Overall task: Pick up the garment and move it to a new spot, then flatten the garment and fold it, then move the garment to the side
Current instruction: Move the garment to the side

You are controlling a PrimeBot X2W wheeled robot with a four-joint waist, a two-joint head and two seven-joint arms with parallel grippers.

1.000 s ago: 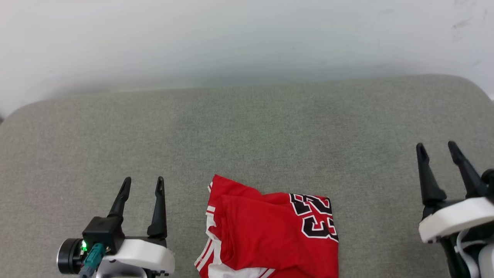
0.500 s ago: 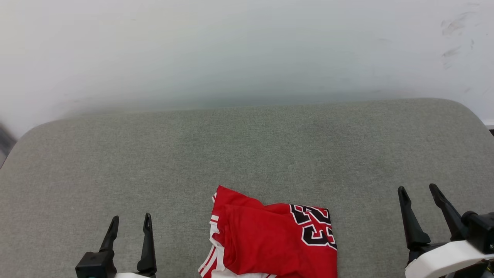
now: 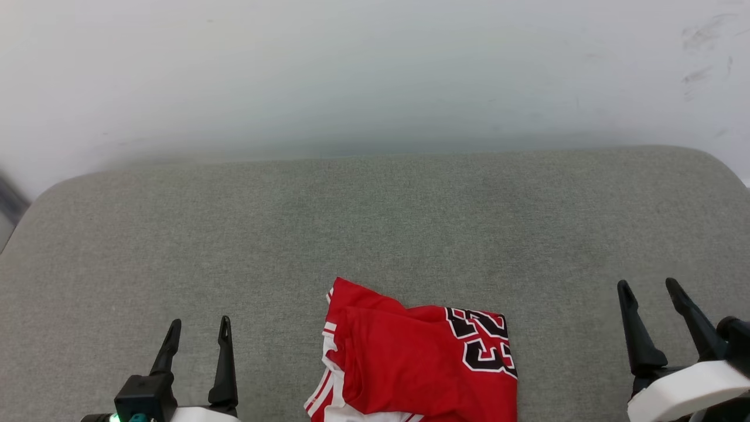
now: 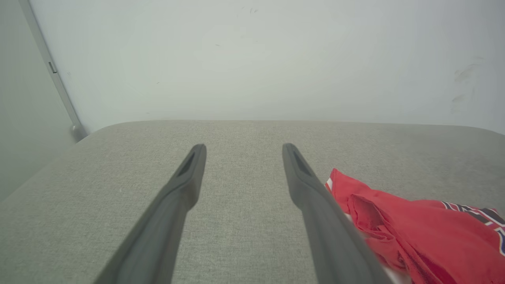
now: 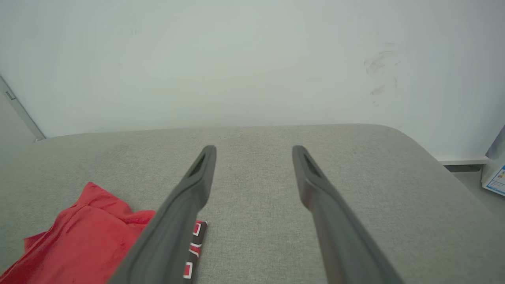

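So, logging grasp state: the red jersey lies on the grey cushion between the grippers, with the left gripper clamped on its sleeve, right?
No. The left gripper is open and clear of the jersey, as the head view shows. The jersey does lie on the grey cushion between it and the right gripper.

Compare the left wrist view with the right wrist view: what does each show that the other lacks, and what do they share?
Left wrist view: the open left gripper, the garment right of it. Right wrist view: the open right gripper, the garment left of it, and a pale box with blue print past the cushion's corner. Shared: the grey cushion, the white wall, the garment lying unheld.
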